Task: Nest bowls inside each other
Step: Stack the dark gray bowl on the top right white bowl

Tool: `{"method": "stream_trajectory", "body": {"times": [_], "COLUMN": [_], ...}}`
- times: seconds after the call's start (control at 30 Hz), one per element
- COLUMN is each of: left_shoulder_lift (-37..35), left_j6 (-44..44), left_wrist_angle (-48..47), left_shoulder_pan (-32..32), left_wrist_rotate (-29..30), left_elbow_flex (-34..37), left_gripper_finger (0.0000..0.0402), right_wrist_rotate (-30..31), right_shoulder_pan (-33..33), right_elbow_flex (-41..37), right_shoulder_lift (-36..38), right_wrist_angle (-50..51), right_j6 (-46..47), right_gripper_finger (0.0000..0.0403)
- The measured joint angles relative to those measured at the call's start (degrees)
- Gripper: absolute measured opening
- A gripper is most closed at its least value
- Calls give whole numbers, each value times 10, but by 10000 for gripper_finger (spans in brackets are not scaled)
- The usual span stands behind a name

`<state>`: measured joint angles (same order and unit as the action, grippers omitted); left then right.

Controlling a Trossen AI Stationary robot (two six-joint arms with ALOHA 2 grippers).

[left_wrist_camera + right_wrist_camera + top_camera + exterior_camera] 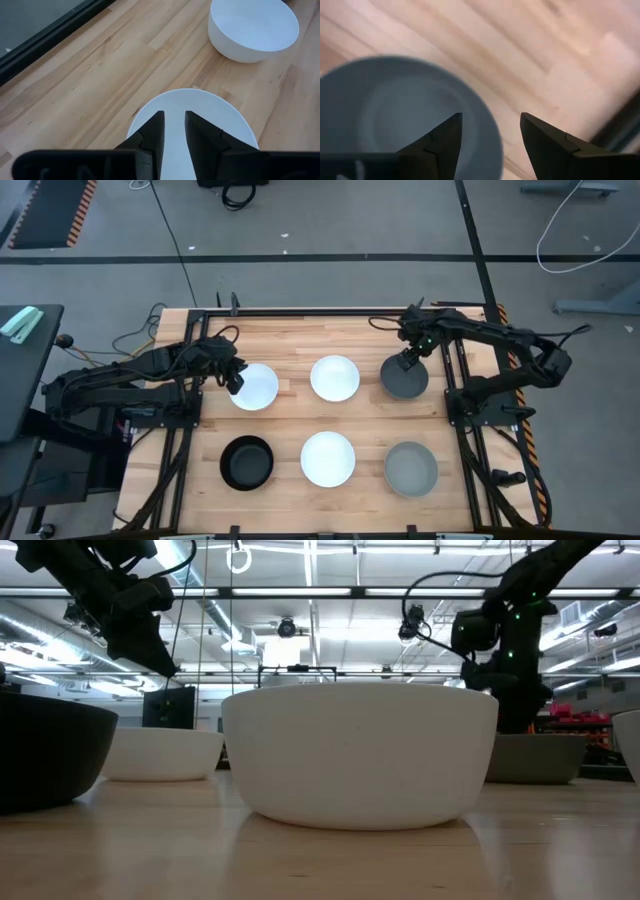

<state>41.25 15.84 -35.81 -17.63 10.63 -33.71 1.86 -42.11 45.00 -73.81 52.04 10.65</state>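
Six bowls stand on their bases in two rows on the wooden table. The far row holds a white bowl (256, 388), a white bowl (334, 378) and the dark grey bowl (406, 380). The near row holds the black bowl (246, 462), a white bowl (328, 458) and the light grey bowl (411, 470). My left gripper (236, 383) hovers over the far-left white bowl (200, 107), open by a narrow gap (173, 117). My right gripper (491, 120) is open, one finger over the dark grey bowl's hollow (395, 120), the other outside its rim.
The bowls sit about half a bowl's width apart. Bare wood lies between the rows and along the far edge (330, 330). Black arm mounts and rails run down the left side (165, 415) and right side (480, 405). In the low view the near white bowl (360, 755) hides much behind it.
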Motion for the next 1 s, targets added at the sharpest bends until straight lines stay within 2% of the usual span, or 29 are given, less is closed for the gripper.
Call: {"method": "stream_trajectory", "body": {"times": [0.27, 0.47, 0.7, 1.0], "left_shoulder_lift": [0, 0, 0, 0], "left_j6": [0, 0, 0, 0], "left_wrist_angle": [0, 0, 0, 0], "left_shoulder_pan": [0, 0, 0, 0], "left_wrist_rotate": [0, 0, 0, 0], "left_elbow_flex": [0, 0, 0, 0], "left_gripper_finger": [90, 81, 84, 80], "right_wrist_rotate": [-2, -2, -3, -11], "right_shoulder_pan": [-4, 4, 8, 8], "right_elbow_flex": [-15, -15, -15, -15], "right_shoulder_lift": [-27, -50, -81, -79], "right_wrist_angle": [-3, -8, -11, -19], "right_j6": [1, 14, 23, 22], "right_gripper_finger": [191, 165, 109, 14]}}
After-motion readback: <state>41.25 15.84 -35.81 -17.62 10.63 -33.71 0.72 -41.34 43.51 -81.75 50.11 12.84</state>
